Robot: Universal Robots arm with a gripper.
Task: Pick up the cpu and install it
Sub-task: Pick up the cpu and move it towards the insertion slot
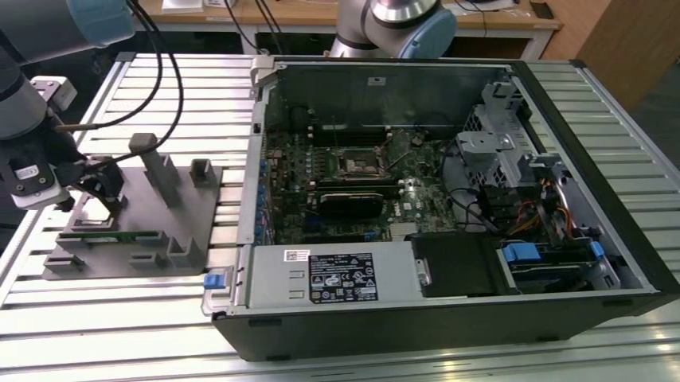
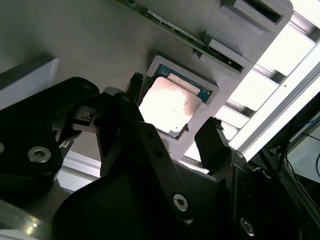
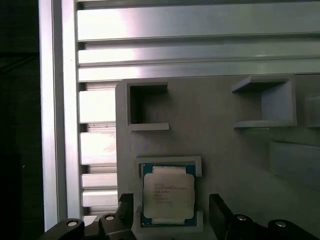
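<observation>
First wrist view had my gripper [image 3: 171,202] spread wide, one finger each side of the cpu [image 3: 168,192] sitting in its grey tray [image 3: 225,145].

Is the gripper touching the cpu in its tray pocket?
Apart. In the first wrist view the open gripper straddles the cpu, with grey tray showing between each finger and the chip's edges.

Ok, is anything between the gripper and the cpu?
Nothing visible. In the first wrist view the cpu lies bare in its tray pocket, with the open gripper straddling it, a finger on each side.
</observation>
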